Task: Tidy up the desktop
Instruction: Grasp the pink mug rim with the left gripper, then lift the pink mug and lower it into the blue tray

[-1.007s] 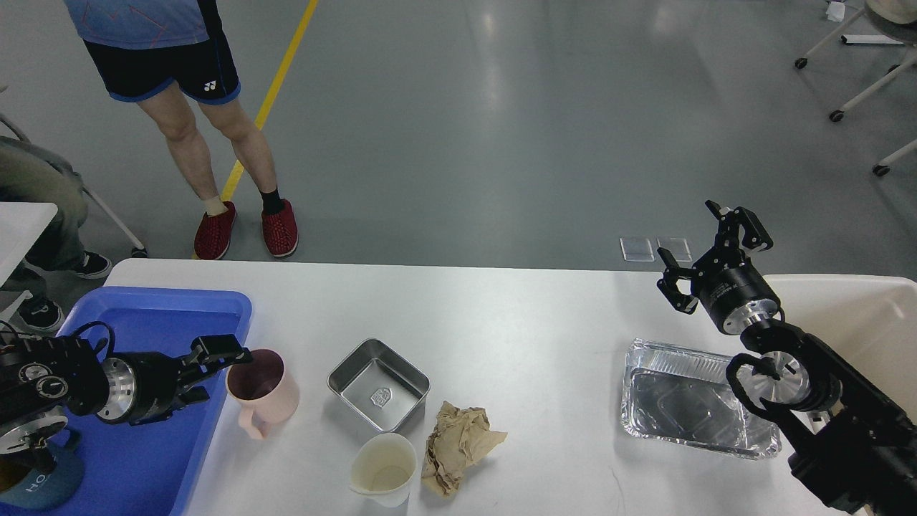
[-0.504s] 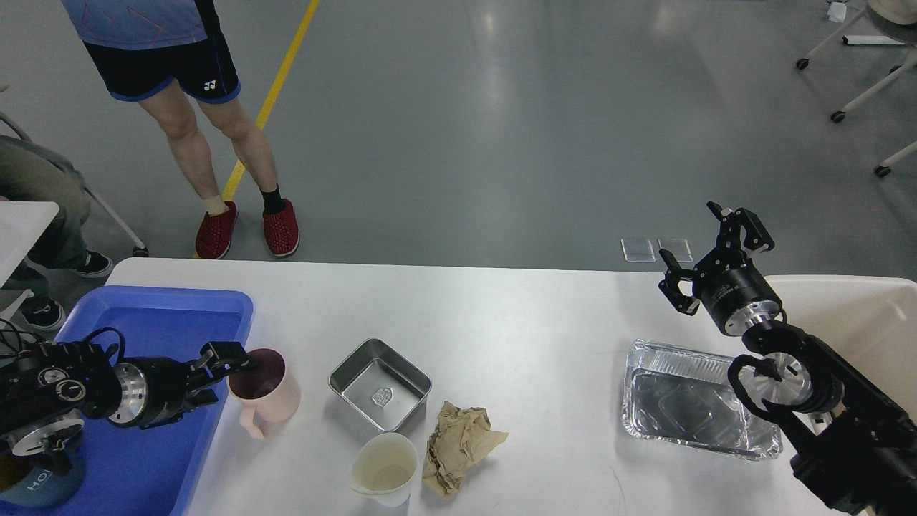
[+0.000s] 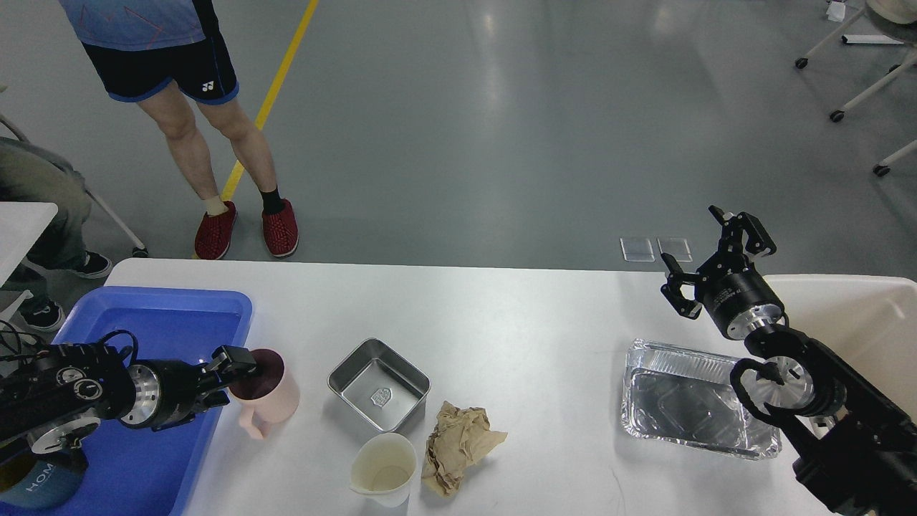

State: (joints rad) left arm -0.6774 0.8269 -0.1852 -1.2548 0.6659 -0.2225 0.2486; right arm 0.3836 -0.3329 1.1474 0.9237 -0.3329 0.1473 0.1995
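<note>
Tabletop fills the lower half of the head view, white, matte, rounded far-left corner. Left claw low near its left edge, at the pink mug rim beside the blue tray; fingers too dark, cannot tell grip. Right claw spread, raised over the far-right edge, beyond the foil tray. Steel pan, paper cup, crumpled paper near the front edge.

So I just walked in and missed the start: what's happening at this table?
The robot is tidying the desktop. Its left gripper is at the rim of the pink mug beside the blue tray. The right gripper hangs open above the table, holding nothing.
</note>
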